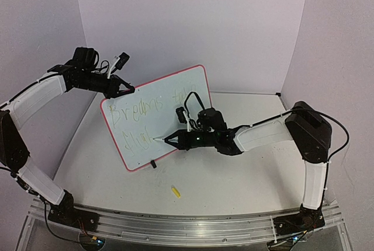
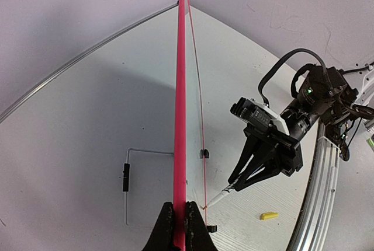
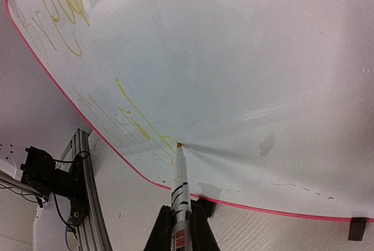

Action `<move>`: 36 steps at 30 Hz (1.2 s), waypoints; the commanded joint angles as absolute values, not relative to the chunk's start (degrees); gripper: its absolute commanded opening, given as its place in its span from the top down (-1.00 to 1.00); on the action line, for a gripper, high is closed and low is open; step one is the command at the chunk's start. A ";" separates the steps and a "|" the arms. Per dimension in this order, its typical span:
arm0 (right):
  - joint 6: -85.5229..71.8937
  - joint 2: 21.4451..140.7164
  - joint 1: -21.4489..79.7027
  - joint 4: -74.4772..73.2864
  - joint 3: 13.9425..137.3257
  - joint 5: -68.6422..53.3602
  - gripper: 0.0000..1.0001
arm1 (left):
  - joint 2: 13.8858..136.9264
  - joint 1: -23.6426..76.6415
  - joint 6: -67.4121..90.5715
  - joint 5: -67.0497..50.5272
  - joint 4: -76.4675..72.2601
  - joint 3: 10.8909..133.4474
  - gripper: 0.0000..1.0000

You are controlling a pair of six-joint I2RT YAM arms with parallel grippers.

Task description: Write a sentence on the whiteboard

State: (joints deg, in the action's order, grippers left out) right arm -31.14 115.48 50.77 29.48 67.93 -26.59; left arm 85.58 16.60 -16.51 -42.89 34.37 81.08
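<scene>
Now the writing looks mid-sentence, on the second line. The left fingers are clamped tight on the upper left edge of the whiteboard, which stands on the table. The right fingers are closed around a marker, its tip touching the board's lower left. Next, I judge, the marker needs a steady, light stroke rightward.

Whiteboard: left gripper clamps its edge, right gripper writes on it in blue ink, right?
No: the ink is yellow, not blue, per the right wrist view. The left gripper clamps the whiteboard edge; the right gripper writes with its marker.
</scene>
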 commanded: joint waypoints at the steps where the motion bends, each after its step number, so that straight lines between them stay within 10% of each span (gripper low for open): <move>1: -31.60 114.61 50.28 30.28 66.46 -23.97 1.00 | 89.59 20.26 -19.08 -44.21 40.82 77.99 1.00; 36: -29.95 112.99 50.28 29.90 69.80 -26.32 1.00 | 89.90 20.33 -19.10 -44.34 40.83 78.05 1.00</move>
